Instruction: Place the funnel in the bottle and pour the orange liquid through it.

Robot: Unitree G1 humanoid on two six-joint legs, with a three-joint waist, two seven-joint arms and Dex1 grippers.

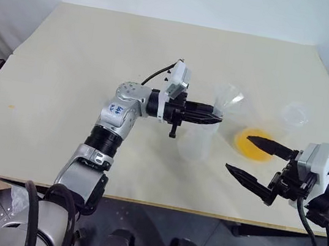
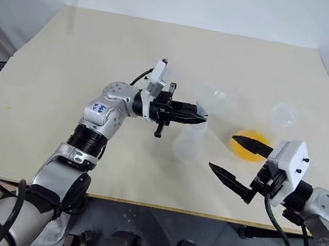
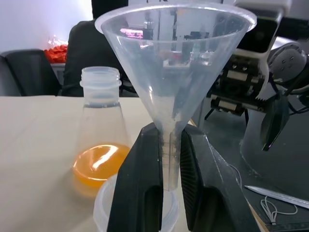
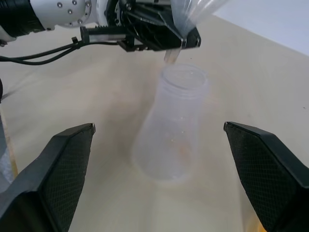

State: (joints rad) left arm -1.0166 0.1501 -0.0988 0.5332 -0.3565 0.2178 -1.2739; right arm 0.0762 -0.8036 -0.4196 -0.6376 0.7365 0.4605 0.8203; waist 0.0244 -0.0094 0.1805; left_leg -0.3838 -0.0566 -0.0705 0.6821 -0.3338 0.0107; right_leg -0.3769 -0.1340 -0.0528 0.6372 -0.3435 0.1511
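The left gripper [image 1: 215, 116] is clamped on the stem of the funnel [image 1: 230, 100], near the middle of the frame; the stem tip hangs just above the mouth of the empty bottle [image 1: 196, 141], not in it yet; next it likely must go straight down into the neck; the right gripper [image 1: 252, 159] waits wide apart, holding nothing, at the lower right; the orange liquid [image 1: 254, 142] sits in the other flask [image 3: 100, 130] on the surface [image 1: 101, 51]; the left wrist view shows that flask's neck clearly.
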